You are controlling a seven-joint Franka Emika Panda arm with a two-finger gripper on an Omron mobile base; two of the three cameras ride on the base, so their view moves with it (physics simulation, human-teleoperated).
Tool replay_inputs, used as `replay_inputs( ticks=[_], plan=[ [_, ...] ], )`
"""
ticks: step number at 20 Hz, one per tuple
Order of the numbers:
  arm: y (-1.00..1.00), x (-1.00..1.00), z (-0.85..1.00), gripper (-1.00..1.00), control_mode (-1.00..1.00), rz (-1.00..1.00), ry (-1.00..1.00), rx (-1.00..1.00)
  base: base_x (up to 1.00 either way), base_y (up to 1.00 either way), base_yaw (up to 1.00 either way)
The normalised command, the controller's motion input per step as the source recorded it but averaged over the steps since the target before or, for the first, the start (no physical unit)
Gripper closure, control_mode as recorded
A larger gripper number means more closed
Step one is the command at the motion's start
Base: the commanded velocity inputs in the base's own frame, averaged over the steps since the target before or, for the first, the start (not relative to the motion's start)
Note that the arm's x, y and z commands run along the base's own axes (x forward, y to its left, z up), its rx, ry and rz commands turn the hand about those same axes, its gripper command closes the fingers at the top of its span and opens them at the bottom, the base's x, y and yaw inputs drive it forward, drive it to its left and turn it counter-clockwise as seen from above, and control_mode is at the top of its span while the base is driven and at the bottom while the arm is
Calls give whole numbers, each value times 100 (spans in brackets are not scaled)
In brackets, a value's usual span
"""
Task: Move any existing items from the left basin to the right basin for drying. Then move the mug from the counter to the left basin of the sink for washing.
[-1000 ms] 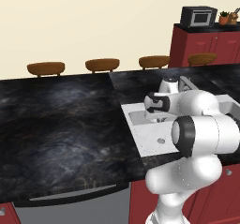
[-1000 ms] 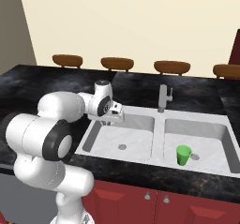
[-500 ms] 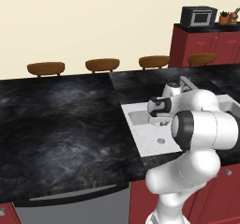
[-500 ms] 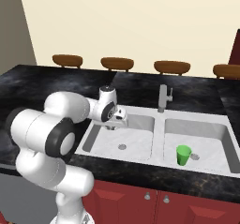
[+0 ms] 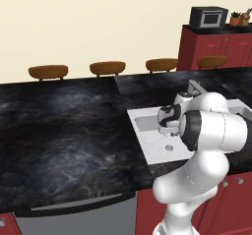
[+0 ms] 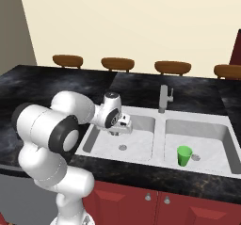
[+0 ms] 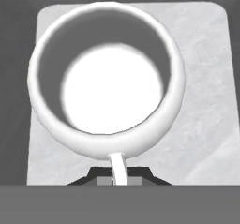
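A: Locating mug (image 7: pixel 107 85): sitting large in upper centre of hand view, mouth facing camera, pale bottom visible inside, thin handle pointing down toward bottom centre.

B: Checking fingers (image 7: pixel 119 175): pinching mug handle at bottom centre of hand view, pressed nearly together on it. Dark tips showing on either side of handle.

A: Locating left basin (image 6: pixel 139 144): lying centre of right base view, pale floor with small round drain (image 6: pixel 123 147). Hand hanging over its left part, above floor, apart from drain.

B: Confirming in hand view: pale basin floor spreading behind mug, darker walls bordering at top and sides.

A: Locating green cup (image 6: pixel 184 156): standing upright in right basin (image 6: pixel 212 148), lower right of centre in right base view, just beside that basin's drain.

B: Locating faucet (image 6: pixel 164 98): rising behind divider between both basins, upper centre of right base view.

A: Checking left base view: white arm bending over sink (image 5: pixel 142 133) at right of centre, covering much of it; black veined table (image 5: pixel 64 131) stretching across left half.

B: Noting background: brown stool seats (image 5: pixel 107 67) lining far edge of table; red cabinet with microwave (image 5: pixel 209 16) at upper right.
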Motion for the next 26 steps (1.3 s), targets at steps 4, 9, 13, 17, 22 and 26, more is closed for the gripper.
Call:
replay_inputs(
  ticks=[4,9,13,17,22,26],
  plan=[
    [-6,0,-30,100,-100,0,0,0,0,0,0],
    [-4,0,-30,100,-100,0,0,0,0,0,0],
    [-1,0,-28,100,-100,0,0,0,0,0,0],
    [0,0,-29,100,-100,0,0,0,0,0,0],
    [-1,0,-28,100,-100,0,0,0,0,0,0],
    [0,0,-25,100,-100,0,-1,0,0,0,0]
  ],
)
